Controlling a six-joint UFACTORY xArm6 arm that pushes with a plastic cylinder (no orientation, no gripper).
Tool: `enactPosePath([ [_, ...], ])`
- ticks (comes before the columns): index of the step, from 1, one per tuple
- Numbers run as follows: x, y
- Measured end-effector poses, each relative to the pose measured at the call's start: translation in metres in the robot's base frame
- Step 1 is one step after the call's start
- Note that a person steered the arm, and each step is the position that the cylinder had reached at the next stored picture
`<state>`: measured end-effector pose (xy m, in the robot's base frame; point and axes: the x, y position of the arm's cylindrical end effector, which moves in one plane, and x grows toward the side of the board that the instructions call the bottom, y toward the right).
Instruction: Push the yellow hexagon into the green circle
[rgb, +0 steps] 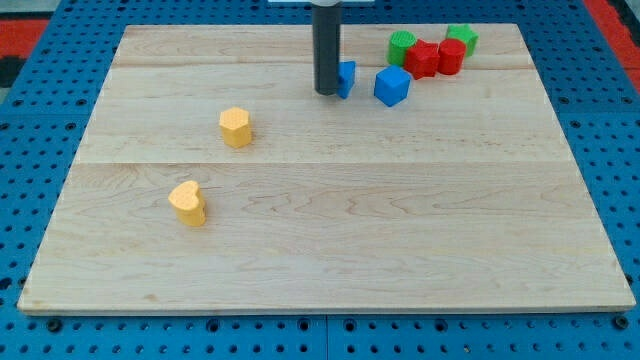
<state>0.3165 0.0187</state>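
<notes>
wooden board (330, 240), yellow blocks (236, 127), blue blocks (392, 86), red and green blocks (422, 57)

Rod (327, 45) cut off at view's top, hides part of small blue block (347, 78).

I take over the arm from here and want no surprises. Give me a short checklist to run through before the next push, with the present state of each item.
1. Yellow hexagon block in view, free on the wooden board: ok.
2. Green circle block located, at the view's top right, touching a red block: ok.
3. My tip behind the hexagon, on its left: not ok; it is far to the right, beside a blue block.
4. Path from hexagon to circle clear: not ok; the blue block and a blue cube lie near it.
5. Yellow heart block out of the way: ok.
6. Tip touching the blue block: cannot tell.
</notes>
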Motion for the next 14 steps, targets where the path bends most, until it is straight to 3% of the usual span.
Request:
enactPosePath([
  [1,-0.004,0.053],
  [2,-0.004,-0.007],
  [3,0.046,-0.053],
  [5,0.206,-0.112],
  [6,0.251,-0.165],
  [8,0.164,-0.190],
  [9,0.189,-0.190],
  [10,0.189,-0.152],
  [11,0.169,-0.060],
  [12,0.113,-0.040],
  [13,0.161,-0.035],
  [14,0.171,-0.102],
])
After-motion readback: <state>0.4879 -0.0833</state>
